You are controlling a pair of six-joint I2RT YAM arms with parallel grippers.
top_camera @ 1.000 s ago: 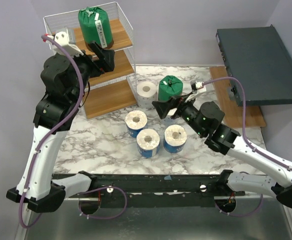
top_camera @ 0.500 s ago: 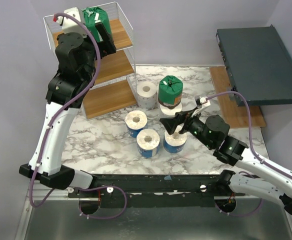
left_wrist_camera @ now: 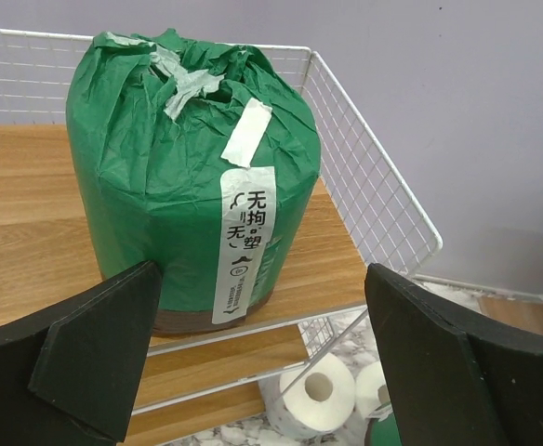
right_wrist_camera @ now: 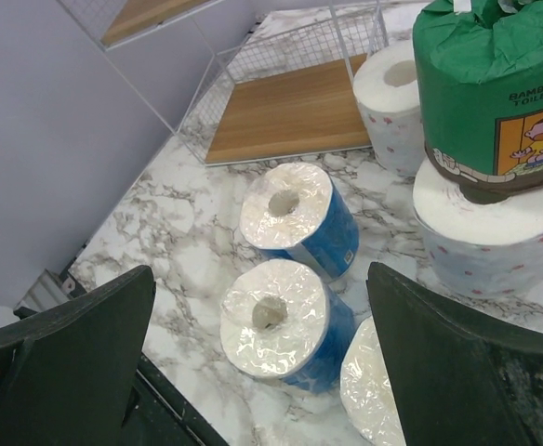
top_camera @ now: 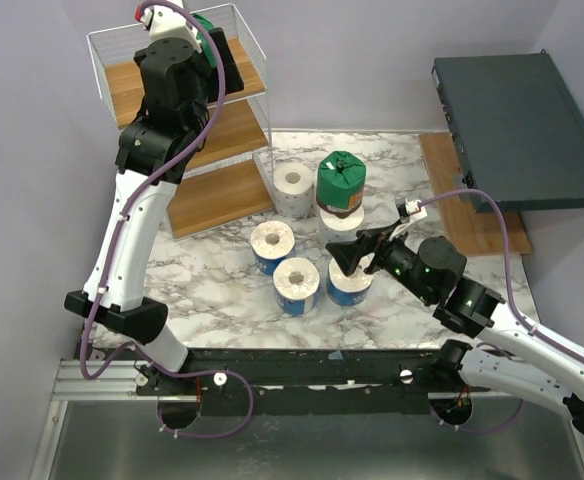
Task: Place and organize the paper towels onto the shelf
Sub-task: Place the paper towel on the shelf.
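Note:
One green-wrapped paper towel roll (left_wrist_camera: 188,167) stands upright on the top board of the shelf (top_camera: 242,110). My left gripper (left_wrist_camera: 262,279) is open just in front of it, a finger showing at each side of its base. In the top view the left arm hides most of that roll (top_camera: 204,18). On the marble table a second green roll (top_camera: 340,182) sits on a white roll (right_wrist_camera: 485,232), next to another white roll (top_camera: 292,188). Three blue-wrapped rolls (right_wrist_camera: 295,209) (right_wrist_camera: 276,321) (right_wrist_camera: 374,390) stand near the front. My right gripper (right_wrist_camera: 260,279) hovers open above them, holding nothing.
A dark grey flat box (top_camera: 517,130) lies at the right, resting on a wooden board (top_camera: 472,215). The black rail (top_camera: 302,365) with the arm bases runs along the table's near edge. The shelf's bottom board (right_wrist_camera: 281,111) is bare, and a purple wall stands behind.
My left arm has moved closer to the shelf's top tier, by the green roll. My right gripper has drawn back from the stacked green roll to above the blue rolls.

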